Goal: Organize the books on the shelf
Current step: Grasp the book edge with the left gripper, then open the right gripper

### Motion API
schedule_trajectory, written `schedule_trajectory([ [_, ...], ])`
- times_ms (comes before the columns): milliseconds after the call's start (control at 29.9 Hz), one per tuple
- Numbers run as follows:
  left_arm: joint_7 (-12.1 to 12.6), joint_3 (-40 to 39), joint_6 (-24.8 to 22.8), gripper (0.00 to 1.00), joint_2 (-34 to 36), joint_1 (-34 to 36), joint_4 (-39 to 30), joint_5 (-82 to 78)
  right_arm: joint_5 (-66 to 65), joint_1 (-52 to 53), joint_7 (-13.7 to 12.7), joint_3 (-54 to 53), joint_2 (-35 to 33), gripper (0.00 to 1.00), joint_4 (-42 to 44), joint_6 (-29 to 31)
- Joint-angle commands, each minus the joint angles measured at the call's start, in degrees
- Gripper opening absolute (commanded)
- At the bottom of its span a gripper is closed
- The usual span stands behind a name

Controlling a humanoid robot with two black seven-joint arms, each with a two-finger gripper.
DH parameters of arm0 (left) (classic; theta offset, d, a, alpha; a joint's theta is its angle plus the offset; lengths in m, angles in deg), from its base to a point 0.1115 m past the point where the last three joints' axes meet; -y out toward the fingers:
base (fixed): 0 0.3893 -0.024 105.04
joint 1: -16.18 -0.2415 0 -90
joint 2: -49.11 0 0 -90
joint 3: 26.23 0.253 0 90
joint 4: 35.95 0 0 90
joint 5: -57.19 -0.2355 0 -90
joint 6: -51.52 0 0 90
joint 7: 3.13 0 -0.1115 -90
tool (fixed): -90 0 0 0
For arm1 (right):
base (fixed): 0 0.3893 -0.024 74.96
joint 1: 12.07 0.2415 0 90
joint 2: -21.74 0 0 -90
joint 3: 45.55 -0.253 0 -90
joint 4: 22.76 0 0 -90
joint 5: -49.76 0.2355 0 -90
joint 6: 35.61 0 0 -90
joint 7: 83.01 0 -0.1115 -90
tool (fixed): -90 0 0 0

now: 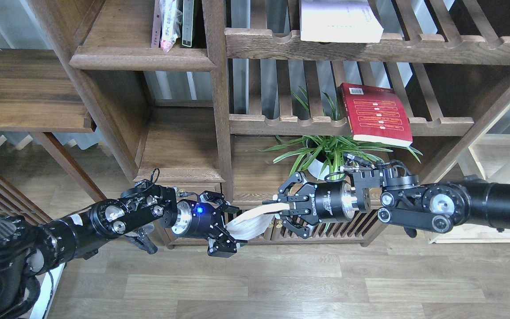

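Head view: the right tool clamps one pale book [250, 221].

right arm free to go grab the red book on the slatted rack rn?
Probably not yet. The right hand is closed on one end of a pale book that the left hand's open fingers surround. The red book lies uncovered, overhanging the rail above.

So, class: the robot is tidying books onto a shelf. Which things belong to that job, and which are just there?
Job: red book, pale book, book held in the right gripper, solid shelf.
Just there: potted plant, pink wrapped item.
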State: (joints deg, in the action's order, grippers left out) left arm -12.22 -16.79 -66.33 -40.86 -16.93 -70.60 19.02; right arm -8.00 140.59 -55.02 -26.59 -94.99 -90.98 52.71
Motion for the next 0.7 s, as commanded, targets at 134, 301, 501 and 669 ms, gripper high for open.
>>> schedule_trajectory([
  [134,0.03,0.93,2.01,0.21,-0.03,-0.12,-0.16,0.03,0.01,0.10,0.02,0.20,0.09,0.02,-0.07,0.01],
  [301,0.03,1.72,4.47,0.14,-0.03,-0.29,-0.34,0.03,0.01,0.01,0.02,0.28,0.00,0.02,0.01,0.01],
  [501,-0.58,3.22,7.46,0.00,-0.03,-0.82,-1.74,0.11,0.10,0.01,0.02,0.64,-0.35,0.02,0.01,0.01],
  [669,-0.49,3.04,7.64,0.00,-0.03,-0.64,-2.98,0.20,1.67,0.01,0.02,0.55,-0.52,0.12,0.19,0.62],
])
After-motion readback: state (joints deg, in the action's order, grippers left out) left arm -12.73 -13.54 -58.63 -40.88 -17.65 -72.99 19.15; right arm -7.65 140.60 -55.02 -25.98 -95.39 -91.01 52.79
